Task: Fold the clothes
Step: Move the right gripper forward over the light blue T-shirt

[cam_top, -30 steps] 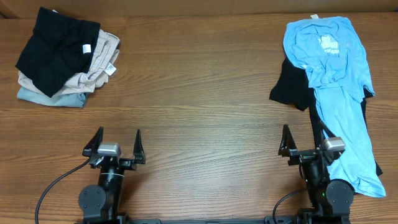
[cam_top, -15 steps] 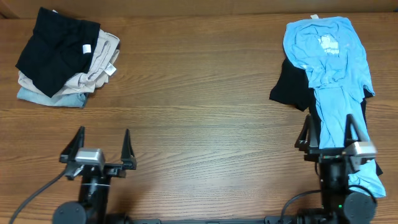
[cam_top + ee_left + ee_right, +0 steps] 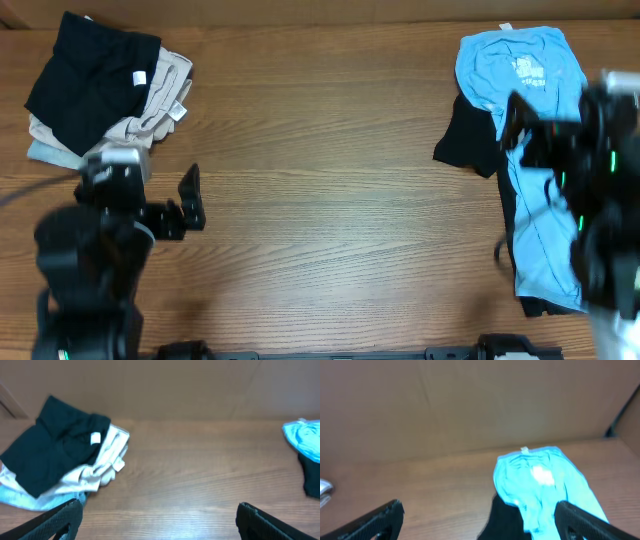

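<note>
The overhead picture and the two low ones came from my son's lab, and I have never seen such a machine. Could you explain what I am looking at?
Two robot arms stand at a wooden table, meant to fold clothes. One picture looks straight down from above; the dark shapes there are the left arm and the right arm, blurred. The other two come from cameras on the wrists, so the black tips at the bottom corners are each arm's own fingers. The left gripper and the right gripper are both spread open and hold nothing. At the left lies a stack of clothes, black on top. At the right a light blue shirt lies spread over a black garment.
</note>
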`<state>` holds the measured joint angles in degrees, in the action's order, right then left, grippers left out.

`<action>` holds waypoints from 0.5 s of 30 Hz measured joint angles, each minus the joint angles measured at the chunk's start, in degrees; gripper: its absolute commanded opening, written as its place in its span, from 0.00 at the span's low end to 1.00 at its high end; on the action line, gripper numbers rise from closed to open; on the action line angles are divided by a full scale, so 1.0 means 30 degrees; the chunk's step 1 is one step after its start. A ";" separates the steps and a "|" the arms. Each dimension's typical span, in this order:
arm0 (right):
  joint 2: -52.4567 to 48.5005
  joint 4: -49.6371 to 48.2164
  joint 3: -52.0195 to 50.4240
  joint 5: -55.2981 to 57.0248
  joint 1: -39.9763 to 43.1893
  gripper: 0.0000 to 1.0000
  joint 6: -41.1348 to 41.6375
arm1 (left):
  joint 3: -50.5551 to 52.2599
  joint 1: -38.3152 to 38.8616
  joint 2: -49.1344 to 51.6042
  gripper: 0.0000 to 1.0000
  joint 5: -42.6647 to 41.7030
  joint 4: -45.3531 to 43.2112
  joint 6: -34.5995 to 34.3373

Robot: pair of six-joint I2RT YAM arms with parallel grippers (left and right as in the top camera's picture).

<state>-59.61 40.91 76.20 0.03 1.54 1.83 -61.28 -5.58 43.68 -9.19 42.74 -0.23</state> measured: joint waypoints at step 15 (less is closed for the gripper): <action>-1.3937 0.1851 0.5974 0.0313 0.2535 0.80 -0.1078 | -0.0947 0.0000 0.8546 1.00 0.0000 0.0270 0.1282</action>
<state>-101.43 46.46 94.13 0.97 9.15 -1.41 -64.12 -5.58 69.32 -9.19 43.55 3.62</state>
